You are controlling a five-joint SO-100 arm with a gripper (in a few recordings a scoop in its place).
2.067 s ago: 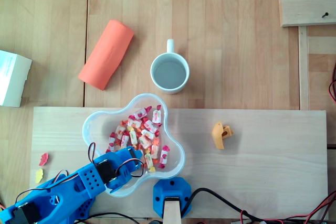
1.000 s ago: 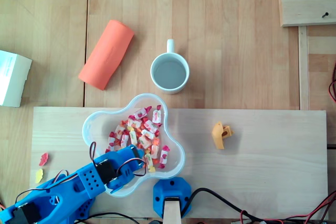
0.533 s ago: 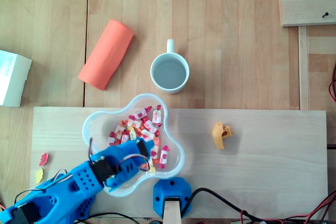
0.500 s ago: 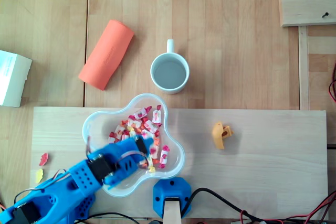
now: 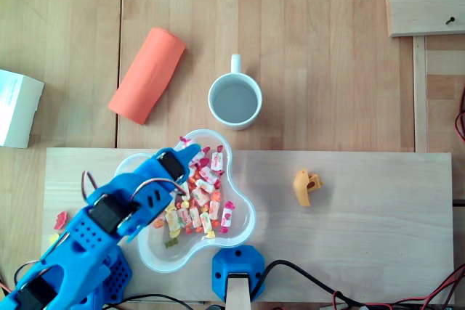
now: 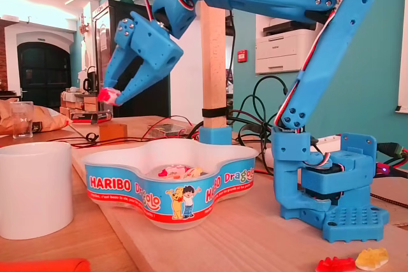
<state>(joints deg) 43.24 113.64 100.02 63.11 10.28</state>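
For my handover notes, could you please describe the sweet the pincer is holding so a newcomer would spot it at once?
Start at the clover-shaped Haribo bowl beside the white mug. Above it hangs the blue pincer, shut on one pink-and-white wrapped sweet; unlike most other sweets, it hangs clear of the bowl.

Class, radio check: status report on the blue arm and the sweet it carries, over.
Status: end effector shut on wrapped candy, high above Haribo bowl. white mug beside bowl, apart. Nothing in the way.

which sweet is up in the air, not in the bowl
The pink-wrapped sweet pinched in the hand, up above the bowl; most other sweets lie inside it.
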